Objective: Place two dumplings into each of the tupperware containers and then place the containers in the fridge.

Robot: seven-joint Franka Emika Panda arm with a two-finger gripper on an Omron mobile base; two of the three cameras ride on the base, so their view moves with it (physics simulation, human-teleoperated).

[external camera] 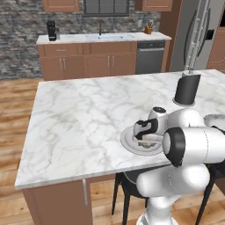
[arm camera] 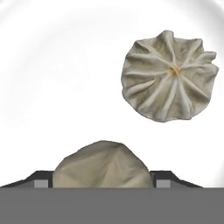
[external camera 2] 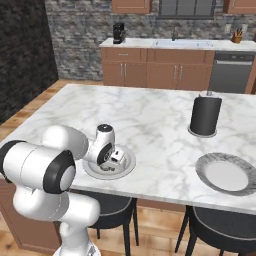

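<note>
1. Dumpling (arm camera: 103, 165): between the pincer's (arm camera: 103, 181) two fingertips (arm camera: 40, 179), one tip at each flank. It lies on a round plate (arm camera: 57, 78), under the lowered hand (external camera: 145, 130) near the island's (external camera: 88, 118) front edge.
2. Pincer state: jaws bracket the dumpling, but whether they press it or stand just clear cannot be told. Judged step: closing for a grasp.
3. Risk, slip: the lump is round and soft; tips set low at its flanks may squeeze it upward and out, or crush the pleats.
4. Second dumpling (arm camera: 169, 81): ahead of the pincer and to one side, apart from the first, pleated top facing the camera. A skewed lift could nudge it across the smooth plate.
5. Risk, plate: should the tips touch the plate (external camera 2: 127, 165), closing may drag it toward the counter edge.
6. Farther out: a dark cylinder (external camera 2: 205, 116) and a second plate (external camera 2: 227, 175) stand well apart from the pincer; a wide swing of the arm could strike them.
7. Fridge (external camera: 200, 33): beyond the island, doors shut.
</note>
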